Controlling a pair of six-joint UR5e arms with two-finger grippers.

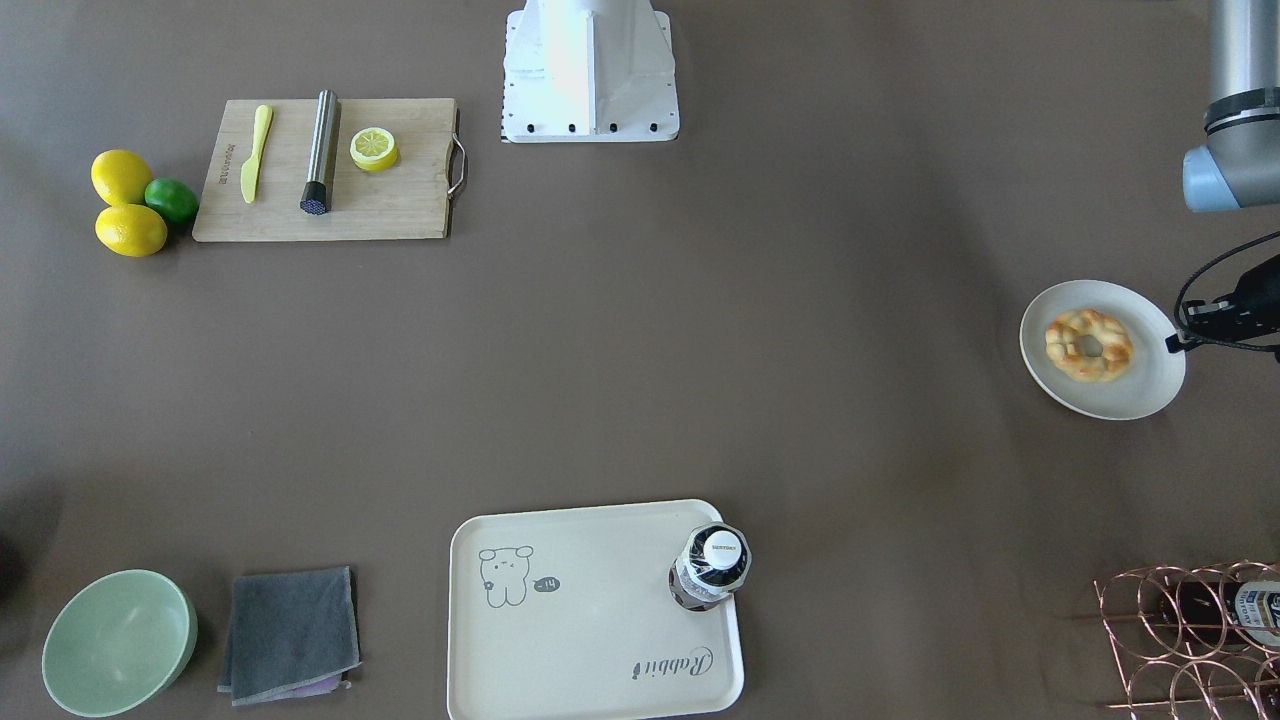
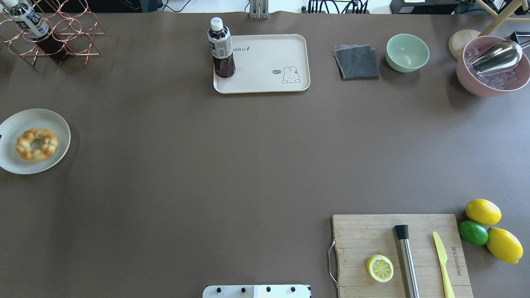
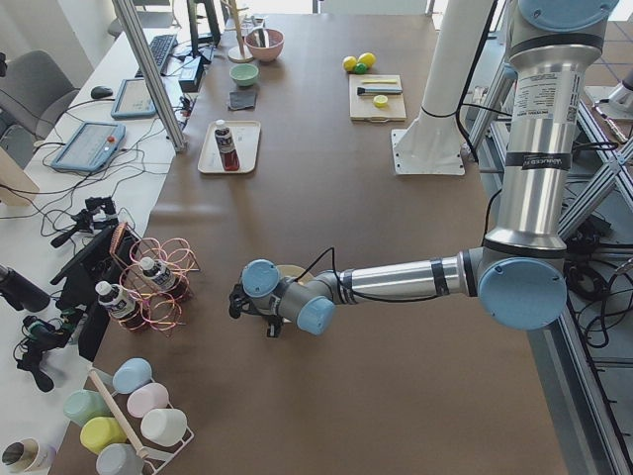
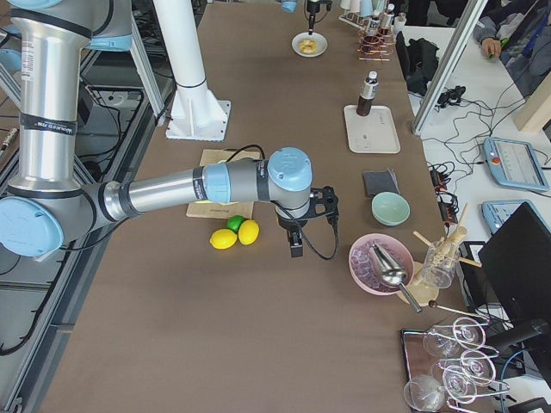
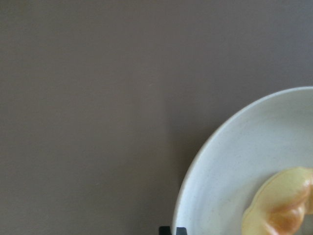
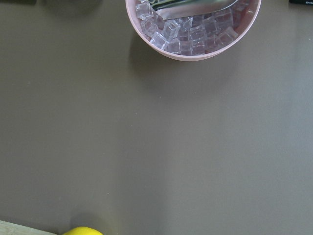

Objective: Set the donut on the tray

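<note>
The donut (image 2: 36,144) lies on a round pale plate (image 2: 58,124) at the worktop's left end, well apart from the cream tray (image 2: 269,58) lettered "Rabbit". Side views catch the left hand (image 3: 255,315) beside the plate and the right hand (image 4: 296,245) near the lemons (image 4: 237,234); the left is nearly shut, but how far the right is open cannot be told.

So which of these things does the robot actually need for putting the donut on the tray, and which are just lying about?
Part of the job: the donut, on the round plate; the tray, with a bottle standing in one corner.

Just lying about: cutting board, lemon half, metal cylinder, yellow knife, whole lemons, lime, grey cloth, green bowl, pink ice bowl.
</note>
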